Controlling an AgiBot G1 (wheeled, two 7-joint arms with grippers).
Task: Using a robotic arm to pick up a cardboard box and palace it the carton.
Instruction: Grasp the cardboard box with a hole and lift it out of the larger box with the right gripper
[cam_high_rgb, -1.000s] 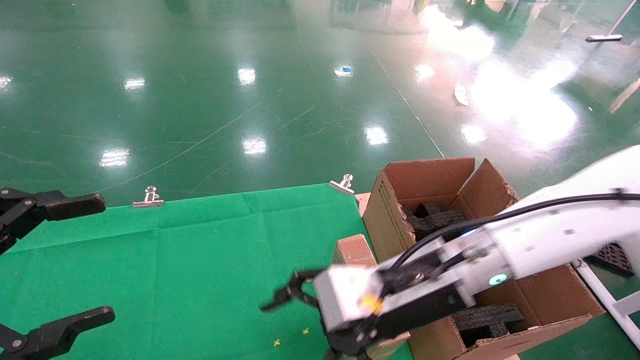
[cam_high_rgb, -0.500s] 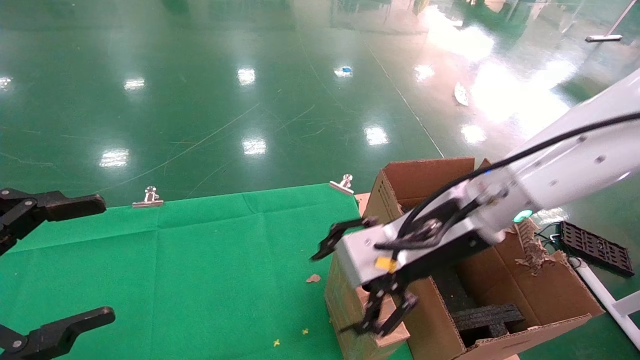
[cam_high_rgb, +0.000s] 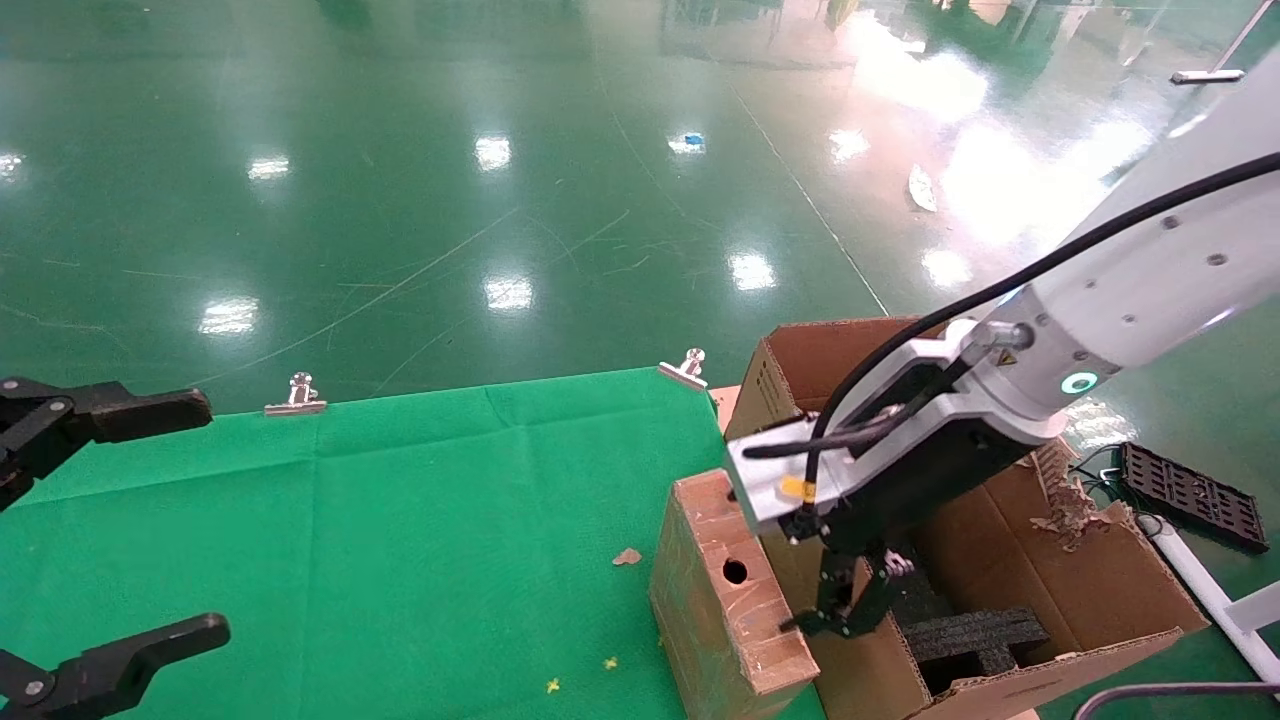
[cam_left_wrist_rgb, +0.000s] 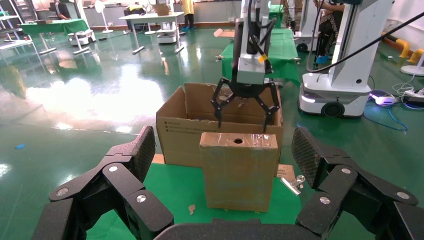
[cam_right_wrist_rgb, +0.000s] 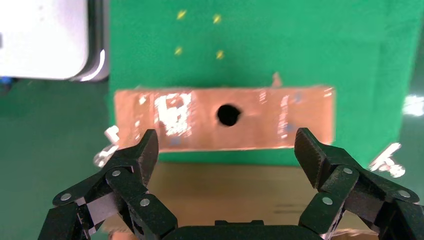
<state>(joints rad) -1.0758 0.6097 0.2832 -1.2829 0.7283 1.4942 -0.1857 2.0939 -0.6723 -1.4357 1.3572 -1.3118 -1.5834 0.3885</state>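
The small cardboard box (cam_high_rgb: 725, 600) stands upright on the green cloth, hole facing up, just beside the carton's (cam_high_rgb: 860, 355) near wall. The white robotic arm (cam_high_rgb: 1130, 300) reaches in from the right. Its right gripper (cam_high_rgb: 850, 605) points down, open and empty, just past the box on the carton side. In the right wrist view the open fingers (cam_right_wrist_rgb: 227, 150) frame the box's holed top (cam_right_wrist_rgb: 280, 117) from above without touching it. The left wrist view shows the box (cam_left_wrist_rgb: 239, 170), the carton (cam_left_wrist_rgb: 180, 135) and the right gripper (cam_left_wrist_rgb: 243, 107) above them. My left gripper (cam_high_rgb: 200, 518) stays open at the table's left edge.
Black foam inserts (cam_high_rgb: 975, 635) lie inside the carton, which has a torn edge (cam_high_rgb: 1065, 500). Two binder clips (cam_high_rgb: 295, 395) (cam_high_rgb: 685, 368) hold the cloth's (cam_high_rgb: 350, 530) far edge. A cardboard scrap (cam_high_rgb: 627, 556) lies near the box. A black tray (cam_high_rgb: 1185, 495) lies on the floor.
The right arm swung right, from low over the table side of the box, across it, to the carton side. The box's holed top is uncovered. The left gripper did not move.
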